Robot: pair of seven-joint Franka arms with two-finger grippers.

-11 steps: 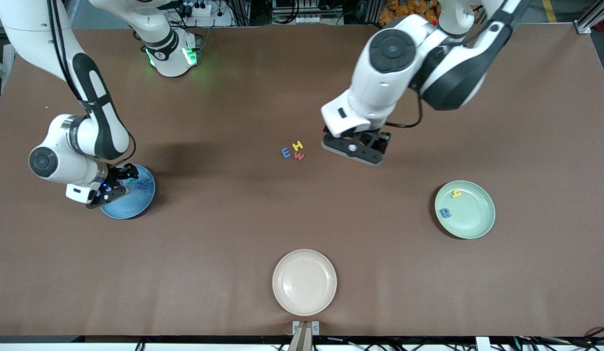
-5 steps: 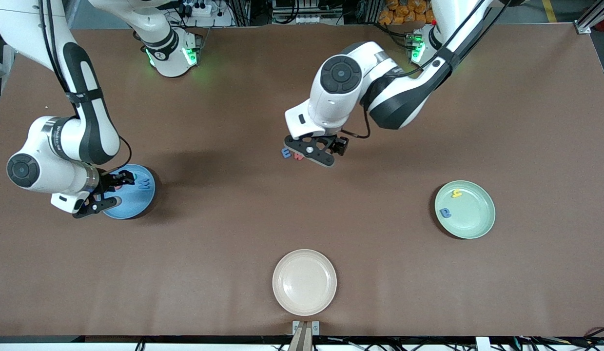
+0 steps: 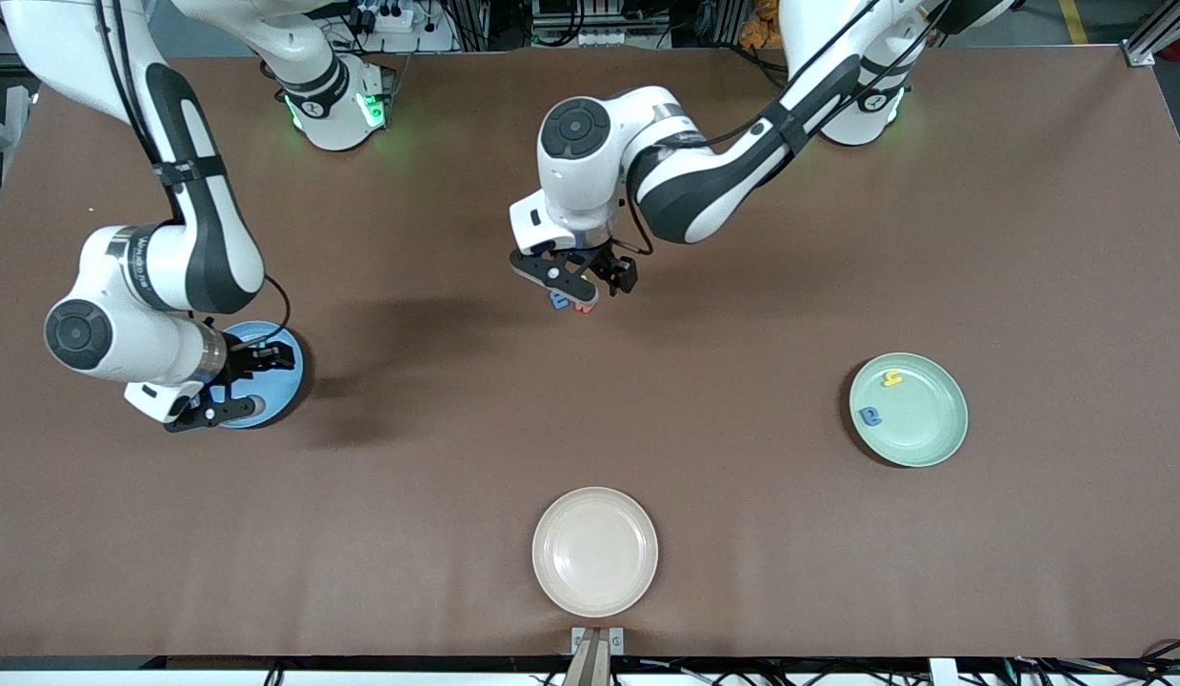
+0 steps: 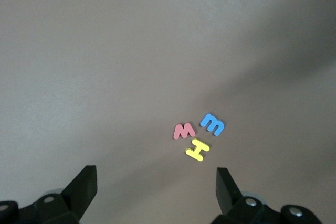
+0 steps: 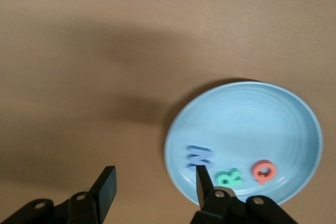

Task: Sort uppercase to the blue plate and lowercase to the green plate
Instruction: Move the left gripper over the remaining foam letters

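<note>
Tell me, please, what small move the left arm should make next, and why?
Probably lower the open left gripper onto one of the three letters under it. The yellow H, red M and blue m lie close together on the table, all unsorted.

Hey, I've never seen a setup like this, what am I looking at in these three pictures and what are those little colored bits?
These are two white robot arms at a brown table, sorting foam letters onto plates. The wide picture looks down from across the table; the other two come from cameras on each arm's wrist.

The left hand hangs open over three loose letters in the middle of the table: a yellow H, a red M and a blue m. It holds nothing.

The right hand is over the blue plate, open and empty. That plate holds a blue W, a green R and a red Q.

The green plate, toward the left arm's end, holds a yellow h and a blue a. A cream plate, nearest the wide camera, has no letters in it.
</note>
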